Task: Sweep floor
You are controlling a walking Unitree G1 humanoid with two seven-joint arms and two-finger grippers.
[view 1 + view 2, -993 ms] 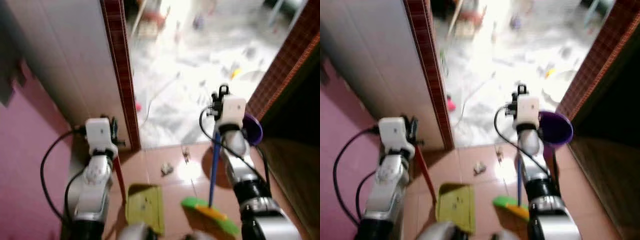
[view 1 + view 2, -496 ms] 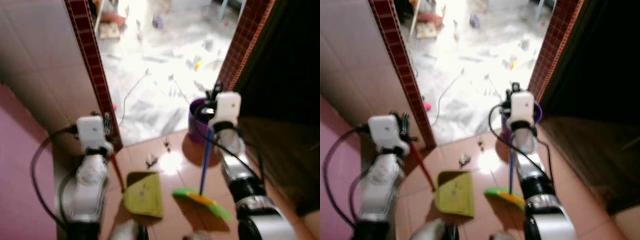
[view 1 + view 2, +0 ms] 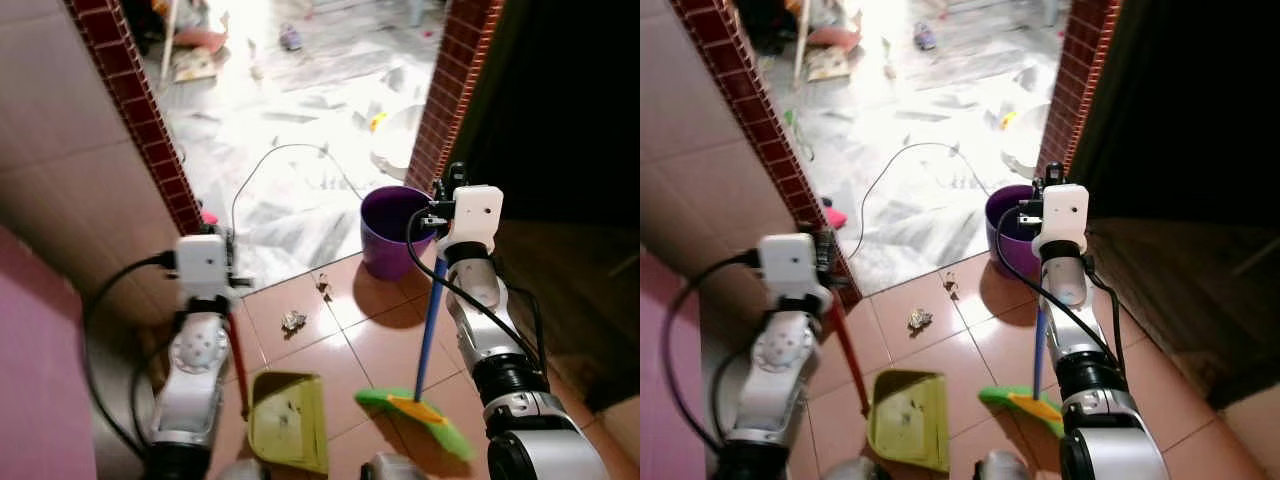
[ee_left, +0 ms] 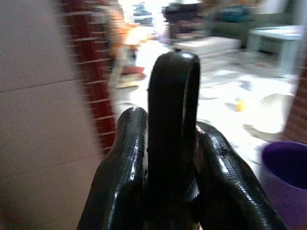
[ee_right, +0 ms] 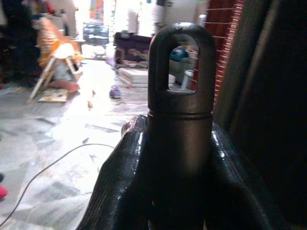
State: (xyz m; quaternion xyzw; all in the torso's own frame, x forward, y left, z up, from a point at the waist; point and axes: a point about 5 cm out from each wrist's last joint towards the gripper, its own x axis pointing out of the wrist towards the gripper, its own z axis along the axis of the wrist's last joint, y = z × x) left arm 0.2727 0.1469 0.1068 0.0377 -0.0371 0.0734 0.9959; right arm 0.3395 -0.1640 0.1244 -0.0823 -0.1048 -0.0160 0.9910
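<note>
**Doorway coming square, litter now ahead of the brush**

I am standing on a terracotta tiled floor at a brick-edged doorway, with a bright marble room lying beyond it. My view is swinging round: a second ago the left door post stood nearer the middle of what I see, and now the opening is sitting wider and the purple bucket, earlier half hidden behind my right arm, is standing plainly by the right post. The things themselves are not shifting; I am turning.

My right claw is clamped shut around the top of the broom handle, whose green brush head is resting on the tiles near my feet. My left claw is closed around the dustpan handle, the yellow-green dustpan lying flat just left of the brush. A crumpled scrap and a smaller bit are lying ahead, between pan and bucket. I judge they are now within reach of a pull back toward the pan.
</note>
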